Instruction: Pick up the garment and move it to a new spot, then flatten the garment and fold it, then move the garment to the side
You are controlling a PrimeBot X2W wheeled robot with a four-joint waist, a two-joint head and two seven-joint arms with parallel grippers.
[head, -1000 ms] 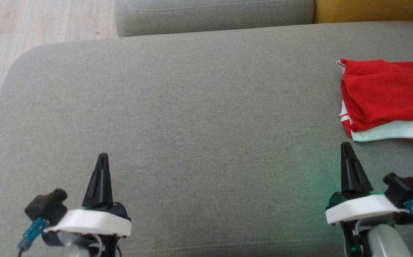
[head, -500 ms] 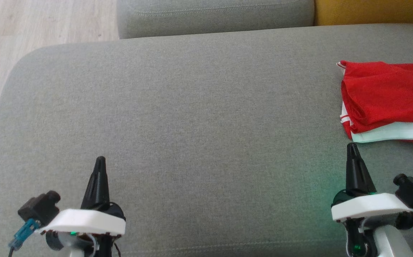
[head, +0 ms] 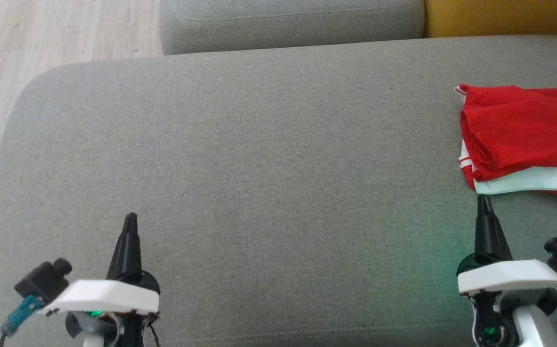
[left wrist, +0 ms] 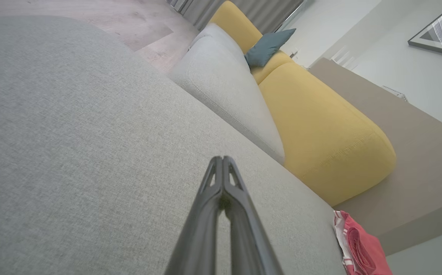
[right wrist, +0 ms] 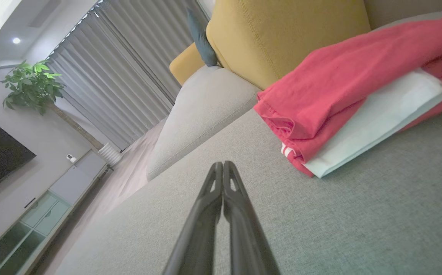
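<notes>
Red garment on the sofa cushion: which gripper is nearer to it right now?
Right. The right gripper points at the near white edge of the red garment, just short of it; the left gripper is far off over the grey cushion, toward its opposite end.

The red garment (head: pixel 519 130) with white trim lies folded in a loose stack at the right edge of the grey sofa seat (head: pixel 259 168), a white layer peeking out below.

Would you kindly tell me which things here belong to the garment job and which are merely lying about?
Belongs to the job: red garment; grey seat cushion under it; left gripper and right gripper, both shut and empty.
Just around: yellow sofa; blue-grey pillow; potted plant; curtains; framed picture.
</notes>
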